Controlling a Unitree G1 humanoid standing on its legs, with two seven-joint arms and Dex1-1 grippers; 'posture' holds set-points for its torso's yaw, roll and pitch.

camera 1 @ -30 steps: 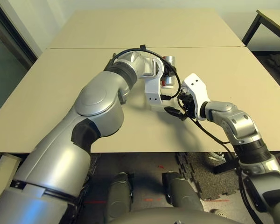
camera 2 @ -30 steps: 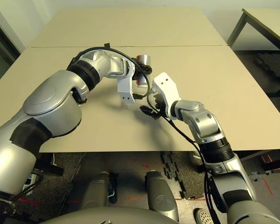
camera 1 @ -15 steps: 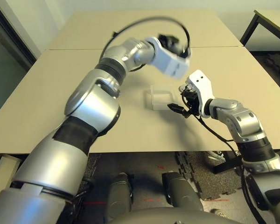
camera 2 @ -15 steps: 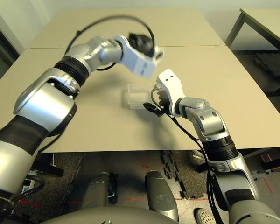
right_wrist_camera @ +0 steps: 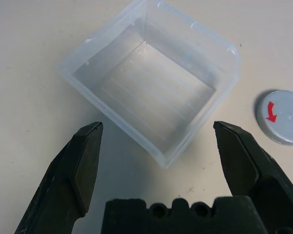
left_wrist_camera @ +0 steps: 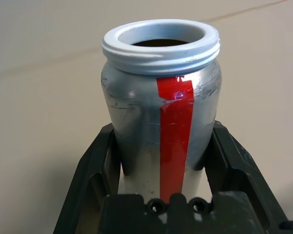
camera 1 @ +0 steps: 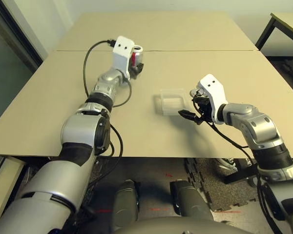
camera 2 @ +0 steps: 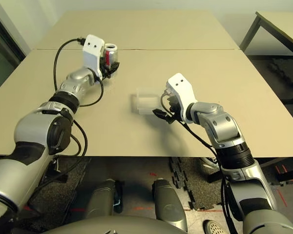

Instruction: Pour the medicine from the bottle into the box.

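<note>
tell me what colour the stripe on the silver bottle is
Red, clearest in the left wrist view on the silver cylindrical bottle.

1. Left arm (camera 1: 95, 105) reaches far forward over the table; its gripper (left_wrist_camera: 163, 146) is clamped around a bottle.
2. Right arm (camera 1: 249, 126) is bent inward, its gripper (right_wrist_camera: 161, 146) low with fingers (right_wrist_camera: 83, 165) spread wide.

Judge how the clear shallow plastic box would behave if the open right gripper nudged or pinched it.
The clear shallow square plastic box looks thin-walled and empty, so probably light: a nudge from the right gripper would likely slide it across the smooth tan table. Its low, flat-bottomed shape seems unlikely to tip. A pinch might flex the walls.
</note>
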